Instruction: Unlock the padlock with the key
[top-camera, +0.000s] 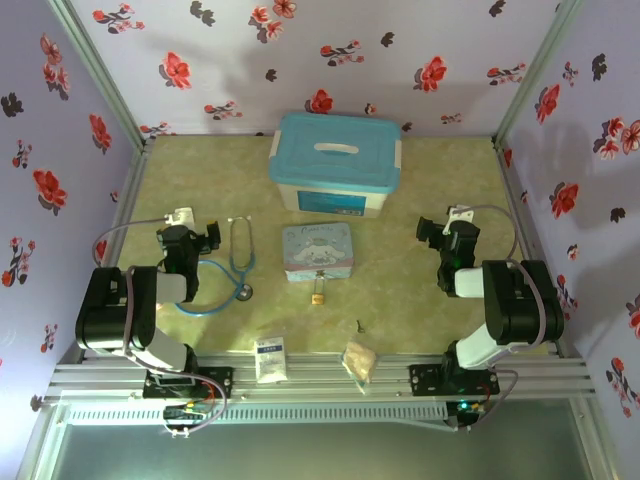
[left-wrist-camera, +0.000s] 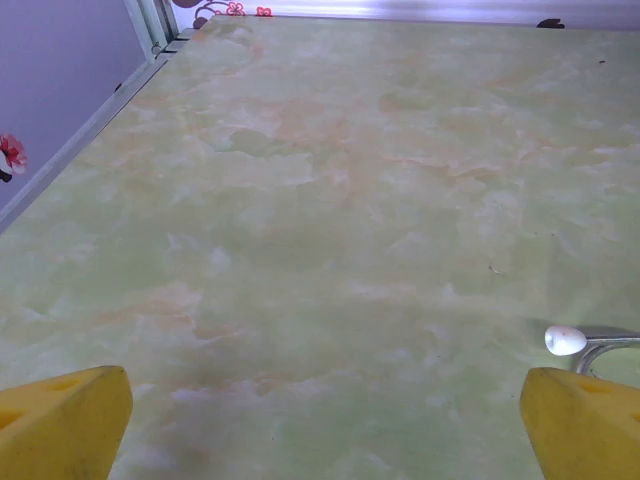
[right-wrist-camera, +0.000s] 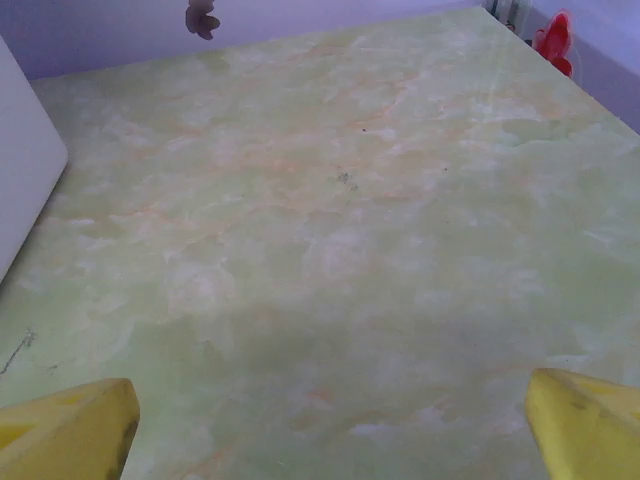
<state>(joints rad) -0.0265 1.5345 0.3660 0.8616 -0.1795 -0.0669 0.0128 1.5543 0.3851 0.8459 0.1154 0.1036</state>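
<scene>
Two grippers: both spread wide and empty, held above the green marbled table (top-camera: 420, 300).
Left gripper (top-camera: 205, 237): sat just left of the stethoscope (top-camera: 240, 262); yellow fingertips (left-wrist-camera: 62, 420) stood far apart at the lower corners of the left wrist view, with bare table between them and a white earpiece (left-wrist-camera: 565, 340) near the right one.
Right gripper (top-camera: 432, 233): sat on the right side of the table, right of the tin; yellow fingertips (right-wrist-camera: 65, 432) stood equally far apart, with nothing between them.
Padlock (top-camera: 318, 297): lay on the table just at the near edge of the pale blue cartoon tin (top-camera: 317, 251), between the two arms and well apart from both grippers; could not tell whether it touched the tin.
Key (top-camera: 359, 325): showed as a tiny dark sliver, nearer and to the right of the padlock, just beyond the tan packet (top-camera: 358, 361); too small to tell its direction.
Other things: blue-lidded box (top-camera: 336, 163) stood behind the tin; white sachet (top-camera: 270, 359) lay near the front edge.
</scene>
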